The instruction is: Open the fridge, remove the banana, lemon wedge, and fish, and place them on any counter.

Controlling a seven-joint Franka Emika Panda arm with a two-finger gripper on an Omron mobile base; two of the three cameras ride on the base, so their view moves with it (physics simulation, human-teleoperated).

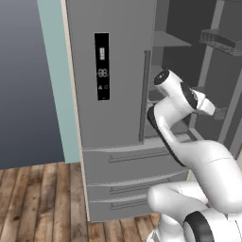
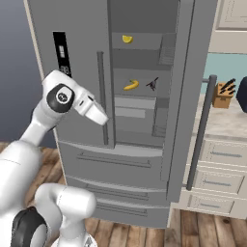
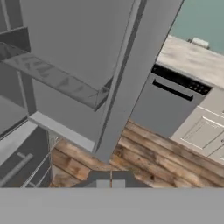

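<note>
While the right door of the fridge (image 2: 82,120) stands swung wide open, its left door with the black display panel (image 2: 60,52) is closed. Inside, the lemon wedge (image 2: 127,39) lies on an upper shelf. One shelf lower, the banana (image 2: 131,85) lies near the fish (image 2: 152,84), with the fish on its right, apart from it.

The arm rises from the base, bends at a high elbow and reaches forward at the level of the middle shelves, in front of the open side of the fridge. The gripper (image 3: 107,176) is seen at the bottom of the hand view, with its two light grey tips pressed together and nothing between them. It looks down past the edge of the open door to the wooden floor (image 3: 153,153).

To the right of the fridge stands the counter (image 2: 226,123), with a knife block (image 2: 223,94) on it.
</note>
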